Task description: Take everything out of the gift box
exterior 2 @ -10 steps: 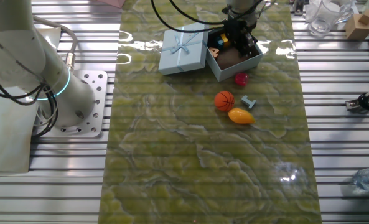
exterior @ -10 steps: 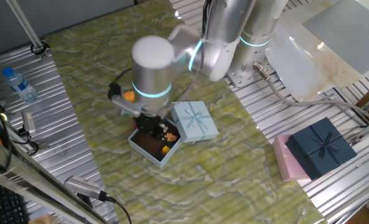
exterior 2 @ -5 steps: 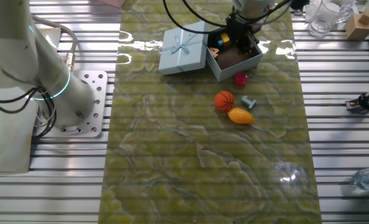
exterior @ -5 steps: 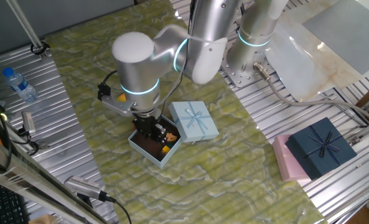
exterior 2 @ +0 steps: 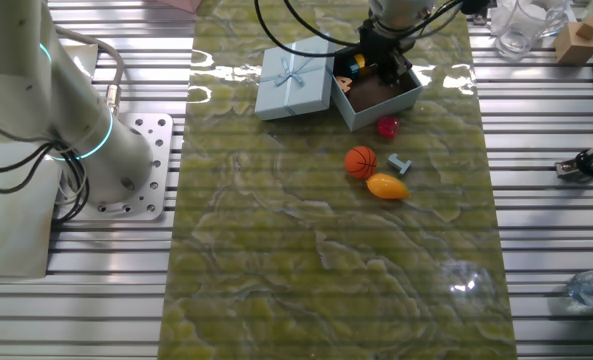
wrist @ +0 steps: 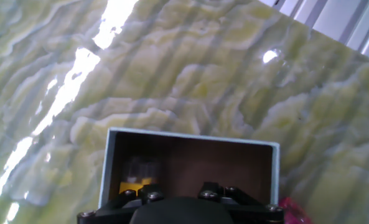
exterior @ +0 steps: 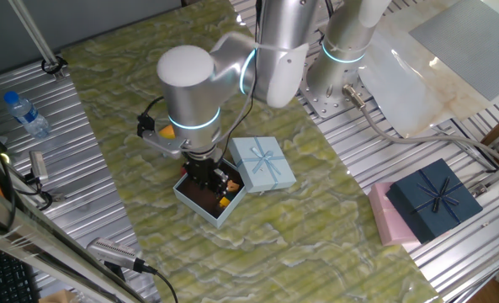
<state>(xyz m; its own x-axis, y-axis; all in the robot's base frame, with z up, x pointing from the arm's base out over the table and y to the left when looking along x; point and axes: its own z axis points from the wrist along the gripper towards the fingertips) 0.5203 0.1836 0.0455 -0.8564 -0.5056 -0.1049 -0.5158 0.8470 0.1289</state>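
**Risk: jaws inside box, grip state unconfirmed**

Two-finger black gripper (exterior 2: 381, 66) is down inside the small square pale-blue cardboard gift box with dark brown inside (exterior: 200, 202), centre of one fixed view, top centre of the other. Can't tell if the jaws are released or clenched; the hand view only shows the gripper housing at bottom edge

Likely failures, judged from here:
- fingers catch the thin box wall on lift, dragging or tipping the light box
- small yellow toy piece (wrist: 136, 185) slips from the jaws, or gets pushed into a corner
- box shoves its matching pale-blue lid with ribbon bow (exterior 2: 295, 79), which sits touching it

Box open, upright, still holding yellow and orange bits. Already out on the green marbled worktop (exterior 2: 326, 260): orange toy basketball (exterior 2: 361, 161), yellow-orange mango-like fruit (exterior 2: 387, 186), magenta piece (exterior 2: 387, 126)
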